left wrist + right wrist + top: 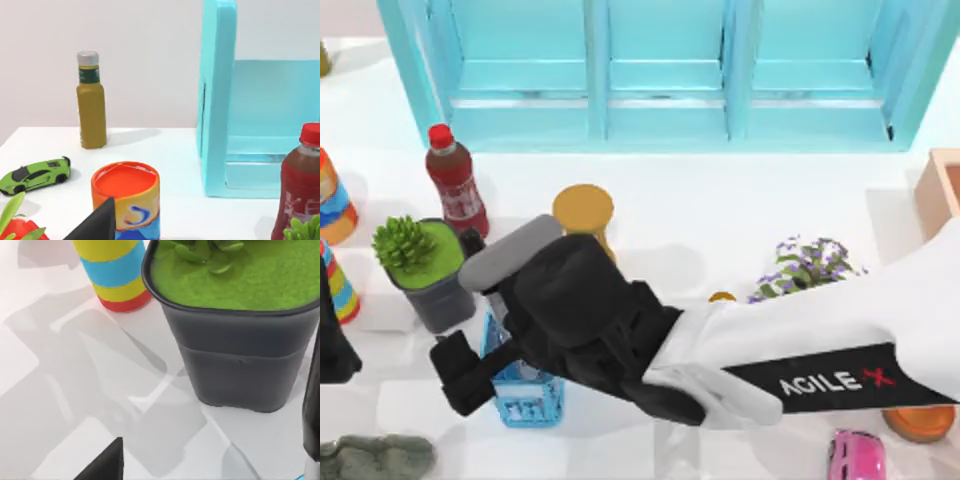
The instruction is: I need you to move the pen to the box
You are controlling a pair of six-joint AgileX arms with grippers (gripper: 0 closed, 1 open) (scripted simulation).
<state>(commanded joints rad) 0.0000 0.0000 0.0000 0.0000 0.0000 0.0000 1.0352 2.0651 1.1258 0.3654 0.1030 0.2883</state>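
The pen [472, 243] stands leaning in a small blue basket [528, 392], black end up; the right wrist view catches it as a dark stick [312, 405] beside a grey pot. My right arm reaches across from the right, and its gripper [460, 375] hangs low at the basket's left side, close to the pen, open and holding nothing. One of its fingers [102, 462] shows over bare table. The peach-tan box [940, 190] sits at the far right edge. My left gripper [335, 345] is parked at the left edge, open, one finger [97, 225] showing.
Around the basket stand a potted succulent [420, 265], a red bottle [455, 190], a yellow-topped stand [583, 210] and striped cans [332, 205]. A blue cabinet [660, 70] lines the back. Purple flowers [805, 265] and a pink toy car [855, 455] lie toward the box.
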